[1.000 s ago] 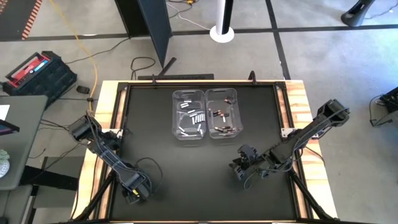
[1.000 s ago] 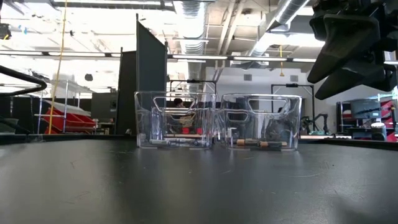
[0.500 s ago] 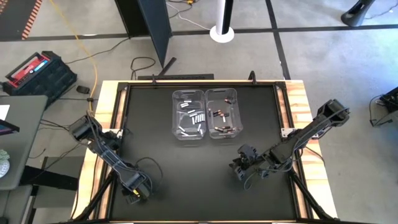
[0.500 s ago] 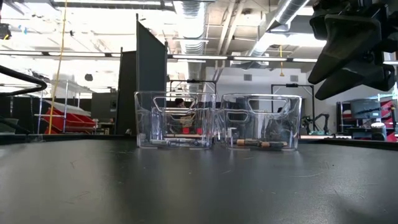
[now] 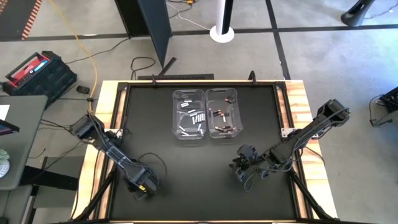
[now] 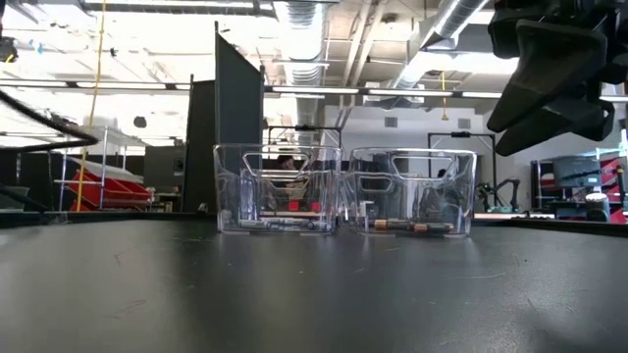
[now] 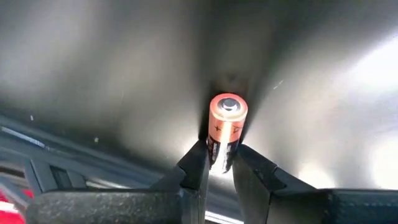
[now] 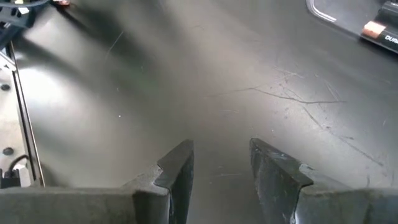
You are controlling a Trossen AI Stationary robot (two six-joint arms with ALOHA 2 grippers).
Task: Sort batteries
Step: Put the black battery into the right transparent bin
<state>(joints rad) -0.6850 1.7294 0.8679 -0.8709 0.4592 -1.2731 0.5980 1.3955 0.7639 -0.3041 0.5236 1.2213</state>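
The left claw (image 7: 221, 163) sits low over the desk (image 5: 186, 168) near its front left, pinching a copper-topped battery (image 7: 225, 127) between its fingers (tip poking forward). The right claw (image 8: 221, 163), front right, hangs parted and empty.

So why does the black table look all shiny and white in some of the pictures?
In the left wrist view, light glares off the table in bright streaks around the battery pinched in the left gripper. In the right wrist view, a pale glare patch and fine scratches lie beyond the open right gripper. In the low view, the near tabletop looks soft and hazy.
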